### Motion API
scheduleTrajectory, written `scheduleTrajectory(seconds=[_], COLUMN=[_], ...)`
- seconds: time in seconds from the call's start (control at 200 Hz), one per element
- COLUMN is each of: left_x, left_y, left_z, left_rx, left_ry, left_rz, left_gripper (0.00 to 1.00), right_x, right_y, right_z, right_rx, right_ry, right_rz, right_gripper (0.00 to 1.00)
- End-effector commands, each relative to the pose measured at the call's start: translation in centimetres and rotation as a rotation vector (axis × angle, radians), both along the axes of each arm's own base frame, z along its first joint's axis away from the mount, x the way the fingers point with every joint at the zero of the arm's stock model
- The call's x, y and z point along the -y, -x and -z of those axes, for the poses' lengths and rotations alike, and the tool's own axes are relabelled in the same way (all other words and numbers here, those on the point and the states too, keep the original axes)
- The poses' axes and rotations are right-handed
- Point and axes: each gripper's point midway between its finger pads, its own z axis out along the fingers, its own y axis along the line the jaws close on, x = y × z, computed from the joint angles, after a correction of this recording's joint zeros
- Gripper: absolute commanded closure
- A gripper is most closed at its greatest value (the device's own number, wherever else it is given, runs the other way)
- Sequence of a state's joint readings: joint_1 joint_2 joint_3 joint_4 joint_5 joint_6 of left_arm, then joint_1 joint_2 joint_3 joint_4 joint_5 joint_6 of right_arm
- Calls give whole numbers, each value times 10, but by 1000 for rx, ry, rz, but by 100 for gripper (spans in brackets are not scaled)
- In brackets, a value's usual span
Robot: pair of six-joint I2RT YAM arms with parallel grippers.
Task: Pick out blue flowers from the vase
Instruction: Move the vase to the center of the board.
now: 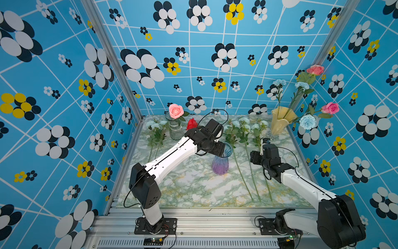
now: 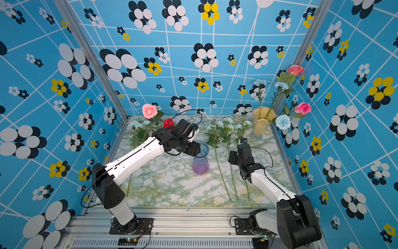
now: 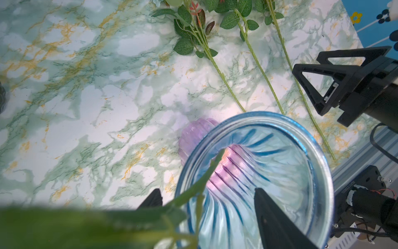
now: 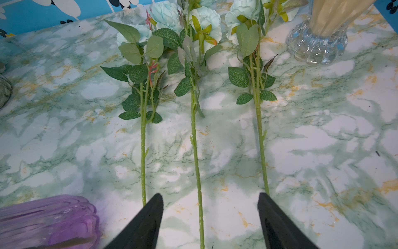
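A ribbed blue-to-purple glass vase (image 1: pixel 221 163) (image 2: pixel 201 161) stands mid-table. My left gripper (image 3: pixel 206 189) (image 1: pixel 223 151) hangs over its mouth (image 3: pixel 280 114), open, one finger inside the rim and one outside. A thin green stem (image 3: pixel 212 166) leans between them with space on both sides; its bloom is hidden. Three pale blue flowers (image 1: pixel 243 125) (image 4: pixel 206 19) lie side by side on the table right of the vase. My right gripper (image 4: pixel 210 194) (image 1: pixel 256 158) hovers open over the middle of their stems, holding nothing.
A yellow vase (image 1: pixel 279 120) (image 4: pixel 318 43) at the back right holds blue carnations (image 1: pixel 307 121) and pink roses (image 1: pixel 330 107). A clear vase (image 1: pixel 175 131) at the back left holds a pink rose (image 1: pixel 176 111), with a red rose (image 1: pixel 191 124) beside it. More pale flowers (image 1: pixel 155 127) lie left of it.
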State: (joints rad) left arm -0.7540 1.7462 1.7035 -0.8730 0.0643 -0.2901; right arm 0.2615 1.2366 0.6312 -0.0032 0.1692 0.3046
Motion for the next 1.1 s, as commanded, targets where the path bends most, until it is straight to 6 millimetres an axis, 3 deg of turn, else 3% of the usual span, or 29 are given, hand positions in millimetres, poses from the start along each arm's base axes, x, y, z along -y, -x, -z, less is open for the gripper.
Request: scheduleTrajectory(seconds=[0.0,0.285,0.545,0.725,1.094], left_x=[1,-1,2,2,-19], left_y=[7,1,-6,-12,-53], left_z=[-2,-3,6,8,-2], left_rx=[-11,-3,-12,-15,16], left_ry=[-35,-74,-103,-123,-102], left_rz=[38,32,33,36,-17], left_gripper=[37,61,69,81,95], right_x=[-4,-4,-4,-4,-4], right_y=[-5,-5,-4,-4,-4], right_z=[-7,-8,-8,-9,-8], right_rx=[12,13,14,18,17], right_ry=[-11,-10,-12,-12,-11], right_rz=[-1,-1,1,3,2], right_gripper=[27,28,28,28,28])
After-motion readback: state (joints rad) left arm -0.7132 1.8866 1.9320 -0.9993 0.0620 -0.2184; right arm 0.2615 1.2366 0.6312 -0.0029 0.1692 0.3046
